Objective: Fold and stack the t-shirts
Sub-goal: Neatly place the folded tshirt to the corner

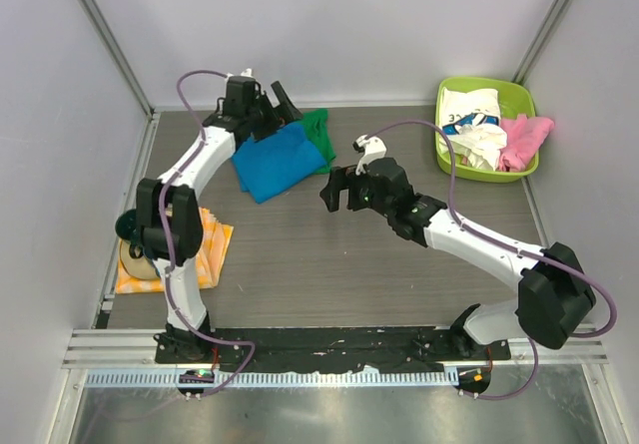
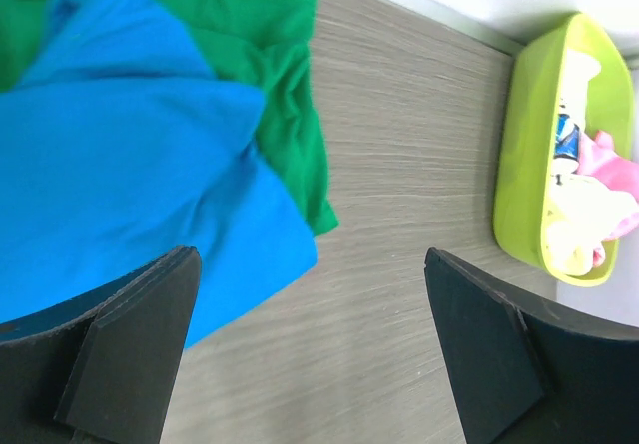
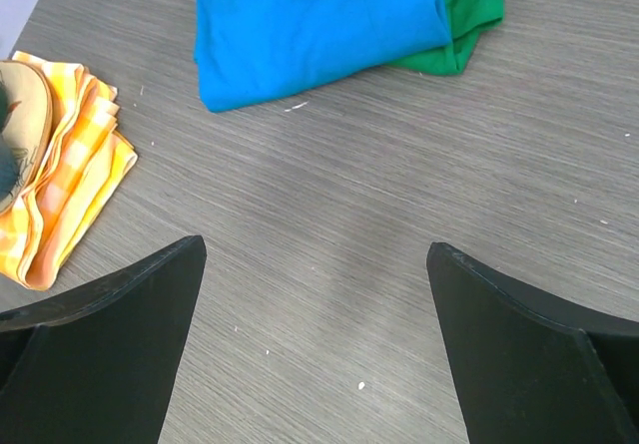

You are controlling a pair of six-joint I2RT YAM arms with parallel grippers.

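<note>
1. Left gripper [image 2: 310, 261]: hangs at the back left of the table [image 1: 329, 264], over the back edge of the shirt pile. Jaws spread wide, nothing between them. One finger [image 2: 130, 344] over blue cloth, the other over bare wood. Contact with the cloth: none.
2. Right gripper [image 3: 318, 247]: hangs over bare wood mid-table, just right of the pile and apart from it. Jaws spread wide, nothing held.
3. Blue t-shirt [image 1: 275, 162]: lies folded into a rough rectangle at the back left of the table, on top of the green one, skewed to the table edge.
4. Green t-shirt [image 1: 319, 133]: lies under the blue, showing along the pile's back and right side. Edge rumpled, one corner poking out past the blue.
5. Lime-green tub [image 1: 440, 137]: sits at the back right corner, well apart from the pile.
6. White printed t-shirt [image 1: 474, 115]: lies crumpled inside the tub, on its left side, with blue print showing.
7. Pink t-shirt [image 1: 526, 137]: lies crumpled in the tub beside the white, spilling over the right rim.
8. Orange-yellow checked cloth [image 1: 205, 249]: lies folded at the left edge of the table, near the left arm's base. Bears a tan round item [image 1: 135, 256], kind not clear.
</note>
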